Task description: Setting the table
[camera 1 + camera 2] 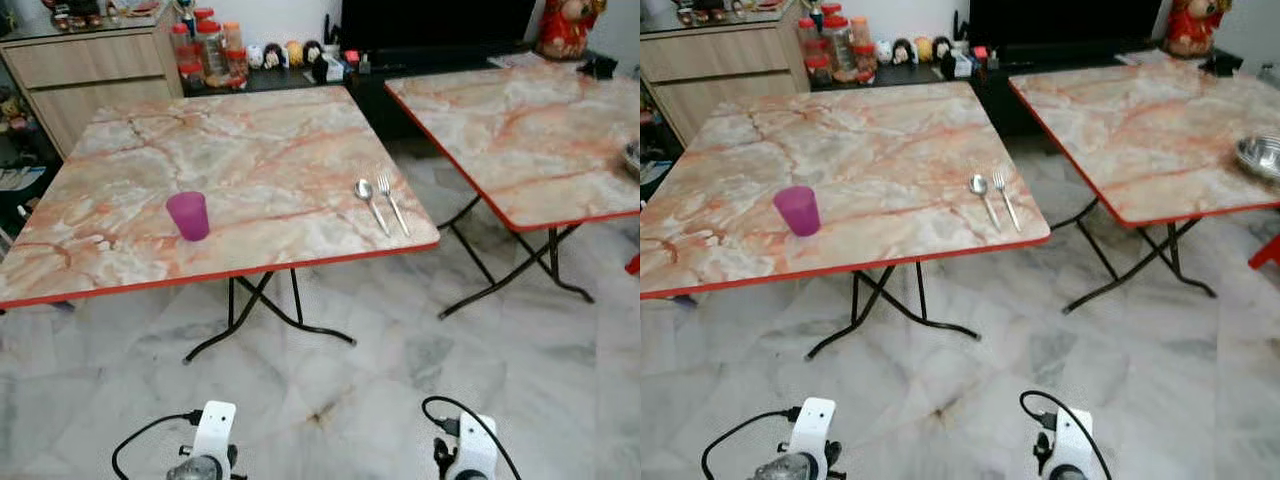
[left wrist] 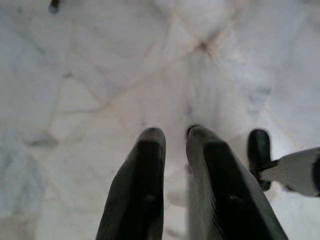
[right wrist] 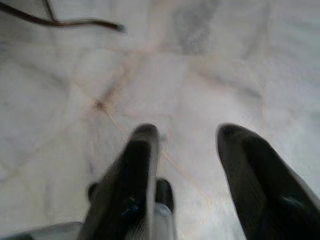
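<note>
Two folding tables with marbled pink tops and red edging stood on a pale marble floor point(image 1: 400, 370). The nearer table point(image 1: 250, 150) carried a purple cup point(image 1: 188, 215), upright, toward its front edge on the robot's left. A spoon point(image 1: 369, 201) and a fork point(image 1: 392, 203) lay side by side, just apart and roughly parallel, near the front right corner of the same table, well apart from the cup. The second table point(image 1: 1140, 120) stood to the right, with a gap of floor between the two. A metal bowl point(image 1: 1260, 155) sat at its right edge, cut off by the frame.

Behind the tables: a wooden cabinet point(image 1: 80, 70) at the left, a low dark shelf with red-lidded jars point(image 1: 205, 50) and small figurines, too small to identify. A red figure point(image 1: 568, 25) stood at the far right.

Both arms hung low over the floor, clear of the tables. Left pincer point(image 2: 175, 137): the two black fingers point(image 2: 145, 185) were nearly together, a narrow slit between them, nothing held. Right pincer point(image 3: 187, 132): fingers point(image 3: 250, 165) apart with a wide gap, nothing held. The wrist views showed floor tiles beneath each; the right wrist view also caught a dark table leg point(image 3: 60, 21) on the floor.
</note>
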